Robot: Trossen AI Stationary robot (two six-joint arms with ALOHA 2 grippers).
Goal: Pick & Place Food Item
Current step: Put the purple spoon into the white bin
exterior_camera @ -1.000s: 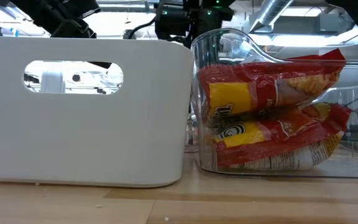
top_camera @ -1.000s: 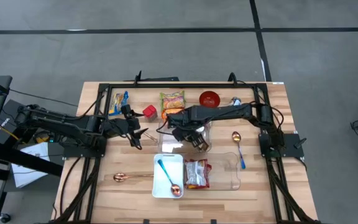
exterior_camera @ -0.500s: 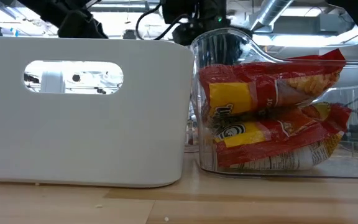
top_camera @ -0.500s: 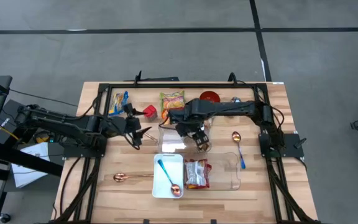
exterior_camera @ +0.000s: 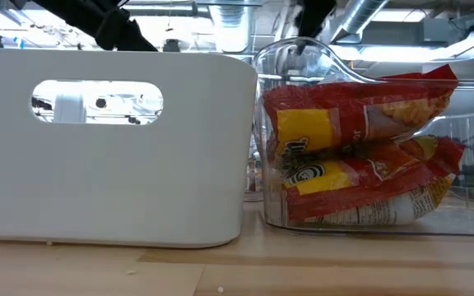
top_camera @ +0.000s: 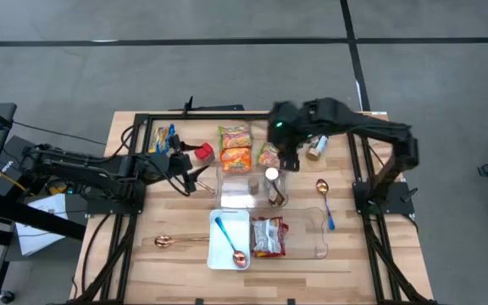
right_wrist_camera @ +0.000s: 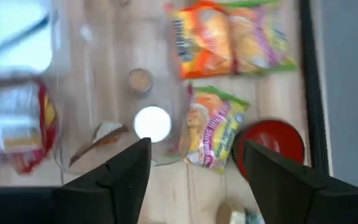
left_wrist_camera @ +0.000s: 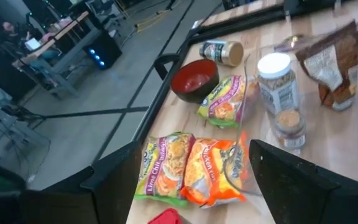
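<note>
Noodle packets (top_camera: 235, 146), wooden table (top_camera: 413, 254), grey floor (top_camera: 227, 59)

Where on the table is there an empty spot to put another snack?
Bare wood shows along the wooden table near edge, right of the clear plastic bin, and left of the white bin around the copper spoon. The far middle is crowded: noodle packets, red bowl, white-lidded jar.

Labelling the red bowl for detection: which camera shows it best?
The left wrist view: the round red bowl shows whole, rim and inside, beside the noodle packets. The right wrist view shows it blurred and partly behind that arm's own finger. The high view hides it under the right arm. The low view does not show it.
</note>
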